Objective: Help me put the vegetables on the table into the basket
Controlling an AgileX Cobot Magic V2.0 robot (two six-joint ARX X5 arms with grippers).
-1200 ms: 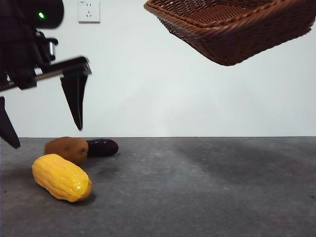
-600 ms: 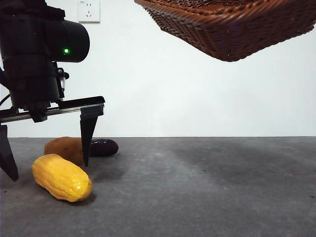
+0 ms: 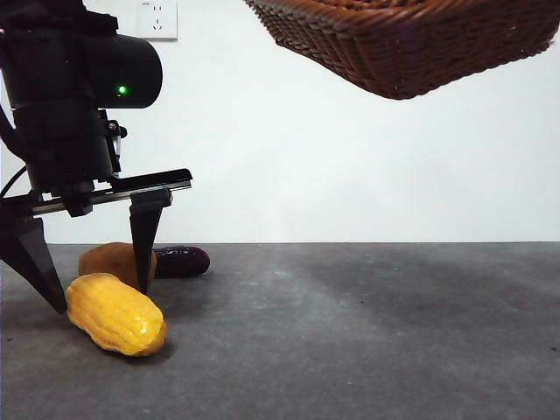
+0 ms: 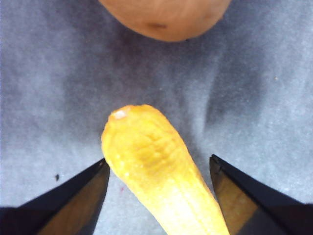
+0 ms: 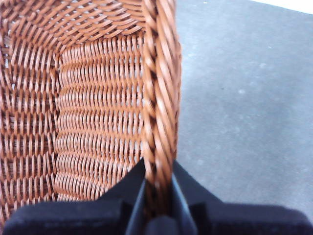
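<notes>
The yellow corn cob [image 3: 115, 312] lies on the table [image 3: 367, 332] at the front left. My left gripper [image 3: 96, 284] is open and lowered around it, one jaw on each side; the left wrist view shows the corn cob [image 4: 156, 166] between the jaws with small gaps. The tan potato [image 3: 109, 261] lies just behind it and also shows in the left wrist view [image 4: 166, 17]. The purple eggplant [image 3: 182, 261] lies beside the potato. My right gripper [image 5: 157, 196] is shut on the braided rim of the wicker basket [image 5: 88, 112], which hangs tilted high at the top right [image 3: 411, 44].
A white wall with a power socket [image 3: 157, 19] stands behind the table. The left arm's dark body [image 3: 66, 105] fills the upper left.
My left gripper has come down over the corn cob and its jaws have drawn closer around it. The basket has shifted slightly in the air.
</notes>
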